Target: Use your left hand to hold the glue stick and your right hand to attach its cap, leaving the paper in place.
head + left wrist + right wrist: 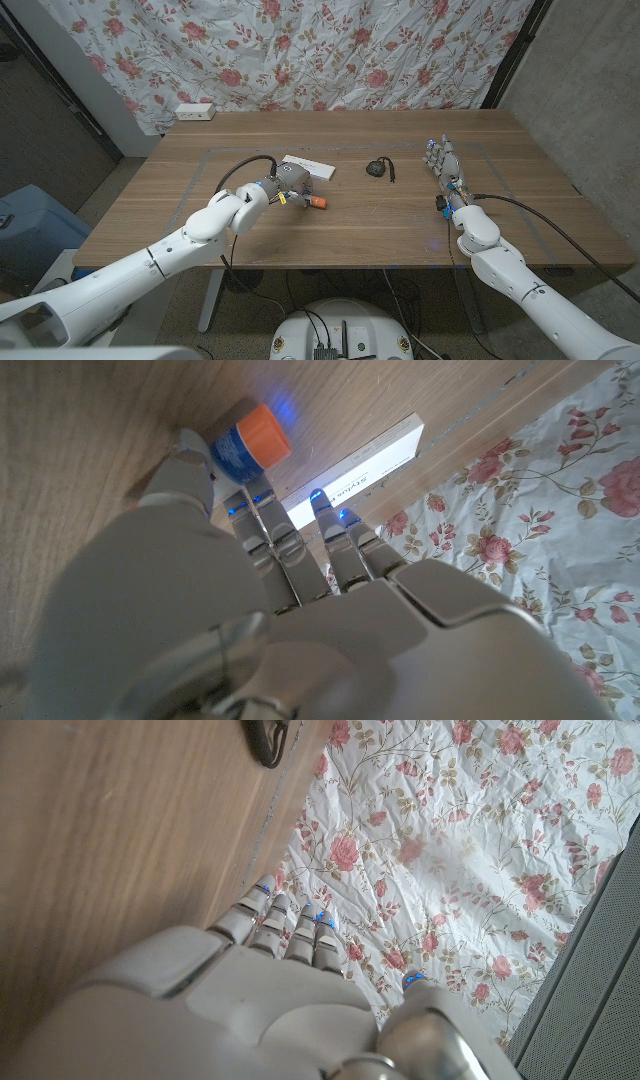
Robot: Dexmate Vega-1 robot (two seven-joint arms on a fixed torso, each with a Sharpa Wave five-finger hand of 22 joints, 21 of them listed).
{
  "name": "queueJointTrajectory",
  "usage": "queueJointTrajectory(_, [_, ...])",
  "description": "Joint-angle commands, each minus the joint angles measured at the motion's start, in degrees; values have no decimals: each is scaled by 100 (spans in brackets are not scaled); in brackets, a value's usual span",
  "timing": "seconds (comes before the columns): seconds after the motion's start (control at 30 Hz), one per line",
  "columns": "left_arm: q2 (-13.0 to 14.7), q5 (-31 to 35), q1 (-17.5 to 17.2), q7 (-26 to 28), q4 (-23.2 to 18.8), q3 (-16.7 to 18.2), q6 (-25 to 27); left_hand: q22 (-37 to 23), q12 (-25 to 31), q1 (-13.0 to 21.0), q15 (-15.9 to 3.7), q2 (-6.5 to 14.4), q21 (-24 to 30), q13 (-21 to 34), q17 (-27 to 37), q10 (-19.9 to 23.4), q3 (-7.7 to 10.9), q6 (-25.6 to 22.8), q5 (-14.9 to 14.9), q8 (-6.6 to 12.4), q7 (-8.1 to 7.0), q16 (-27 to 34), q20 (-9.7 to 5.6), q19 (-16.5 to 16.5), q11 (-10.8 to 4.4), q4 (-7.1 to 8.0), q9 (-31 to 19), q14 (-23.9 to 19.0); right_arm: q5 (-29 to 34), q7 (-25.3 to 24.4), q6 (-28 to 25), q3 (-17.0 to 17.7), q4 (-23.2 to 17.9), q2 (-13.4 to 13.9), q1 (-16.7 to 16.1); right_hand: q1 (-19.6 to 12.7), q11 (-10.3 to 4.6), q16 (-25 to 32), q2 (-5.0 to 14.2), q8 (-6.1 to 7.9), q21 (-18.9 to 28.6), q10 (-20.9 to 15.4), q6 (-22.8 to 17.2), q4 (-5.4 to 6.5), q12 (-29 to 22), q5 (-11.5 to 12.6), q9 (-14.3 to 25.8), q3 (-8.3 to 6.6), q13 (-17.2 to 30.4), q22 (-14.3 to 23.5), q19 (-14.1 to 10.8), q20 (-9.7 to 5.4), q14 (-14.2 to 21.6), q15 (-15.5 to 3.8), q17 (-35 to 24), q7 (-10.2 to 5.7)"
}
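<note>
The glue stick (317,202), blue-labelled with an orange end, lies on the table at the fingertips of my left hand (283,188). In the left wrist view the thumb (190,450) touches the glue stick (250,445) and the fingers (265,525) reach just beside it; whether they grip it is unclear. A small black object with a cord lies mid-table, also seen as the dark cord (268,740) past my right hand (290,930). My right hand (446,165) is held up to the object's right, fingers stretched out, holding nothing. The white paper (308,166) lies just behind the left hand.
A white power strip (194,112) sits at the table's far left edge. A floral cloth (330,50) hangs behind the table. A black cable (545,215) runs along the right arm. The black object with a cord lies between the two hands.
</note>
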State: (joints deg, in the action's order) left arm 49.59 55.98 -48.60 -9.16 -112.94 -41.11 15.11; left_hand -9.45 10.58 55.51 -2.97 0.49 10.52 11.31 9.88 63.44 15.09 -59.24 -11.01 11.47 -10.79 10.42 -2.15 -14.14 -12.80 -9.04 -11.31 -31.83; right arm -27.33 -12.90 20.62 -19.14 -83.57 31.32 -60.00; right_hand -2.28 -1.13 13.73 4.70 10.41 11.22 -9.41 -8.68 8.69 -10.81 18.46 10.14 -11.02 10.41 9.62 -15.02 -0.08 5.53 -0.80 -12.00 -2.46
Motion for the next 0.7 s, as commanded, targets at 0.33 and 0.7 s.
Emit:
queueJointTrajectory(0.33, [-193,451,-30,-497,-66,-66,515,-20,-23,-42,-845,-107,10,-7,2,-570,-116,417,-46,-58,-52,0,-40,94,-14,-8,-55,139,-57,73,-153,-50,23,33,74,12,-25,-34,396,39,-38,-15,-27,7,-3,-24,-6,-63,9,-3,29,53,-47,122,-25,36])
queueJointTrajectory(0.7, [-264,652,-61,-672,-108,-85,805,-23,-35,-225,-806,-311,11,-10,-5,-1185,-240,1140,-17,-127,27,-11,144,161,-6,5,-22,290,-38,106,-203,-95,55,39,159,28,-28,-51,389,40,-57,-7,-34,14,0,-37,-5,-81,10,-1,83,116,-74,227,-38,7])
